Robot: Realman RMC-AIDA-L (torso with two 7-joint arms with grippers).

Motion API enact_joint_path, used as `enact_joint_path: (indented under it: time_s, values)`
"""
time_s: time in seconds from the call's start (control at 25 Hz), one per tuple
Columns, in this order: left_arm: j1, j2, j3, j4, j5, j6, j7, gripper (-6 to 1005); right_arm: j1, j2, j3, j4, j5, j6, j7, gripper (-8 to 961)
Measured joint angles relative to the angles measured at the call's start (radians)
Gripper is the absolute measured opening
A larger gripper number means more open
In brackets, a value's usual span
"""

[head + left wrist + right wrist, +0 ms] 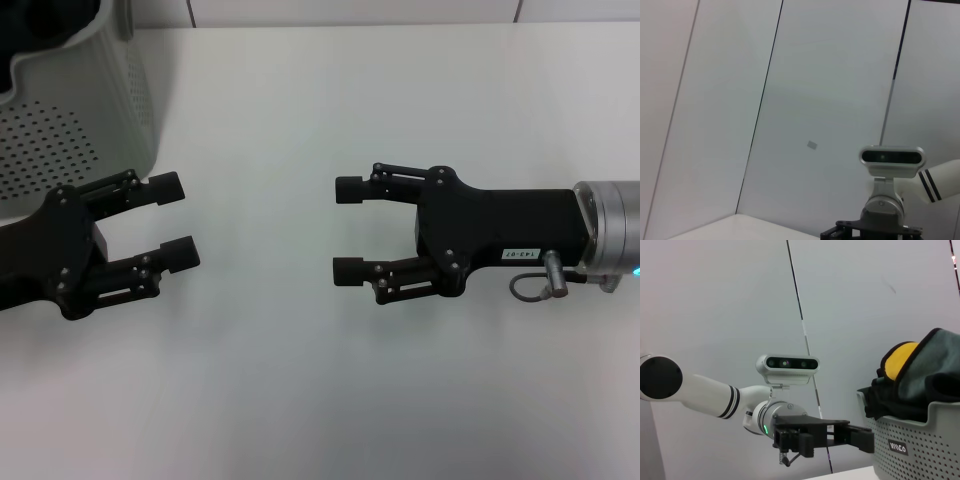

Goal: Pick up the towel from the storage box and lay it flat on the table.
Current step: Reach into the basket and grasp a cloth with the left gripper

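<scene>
The storage box (75, 130) stands at the table's far left corner, light grey with perforated walls. In the head view only a dark mass (45, 25) shows inside it. The right wrist view shows the towel (920, 380) heaped in the box (920, 450), dark grey-green with a yellow patch, rising above the rim. My left gripper (180, 220) is open and empty, well above the table (320, 400), just in front of and right of the box. My right gripper (346, 230) is open and empty, facing the left one across a gap.
The white tabletop stretches out around both grippers. The right wrist view shows my left arm and gripper (867, 439) beside the box. The left wrist view shows my right arm's wrist camera (892, 157) against a wall of pale panels.
</scene>
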Motion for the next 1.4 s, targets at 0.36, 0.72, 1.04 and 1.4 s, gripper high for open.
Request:
enact_joint_path:
  time_s: [0.36, 0.72, 1.04, 1.4]
  values:
    - [-0.007, -0.002, 0.007, -0.001, 0.000, 0.000, 0.002, 751, 0.003, 0.000, -0.001, 0.001, 0.002, -0.010, 0.000, 871]
    - [-0.008, -0.006, 0.002, 0.000, -0.001, 0.007, 0.002, 750, 0.004, 0.000, -0.001, 0.001, 0.003, -0.010, 0.000, 869]
    - [-0.012, 0.007, 0.000, 0.019, -0.236, 0.012, -0.109, 751, 0.008, 0.000, 0.001, 0.002, 0.005, -0.002, -0.005, 867]
    - [0.031, -0.034, -0.234, 0.185, -0.365, -0.141, -0.180, 750, -0.033, 0.000, 0.006, 0.028, 0.057, -0.012, -0.039, 865]
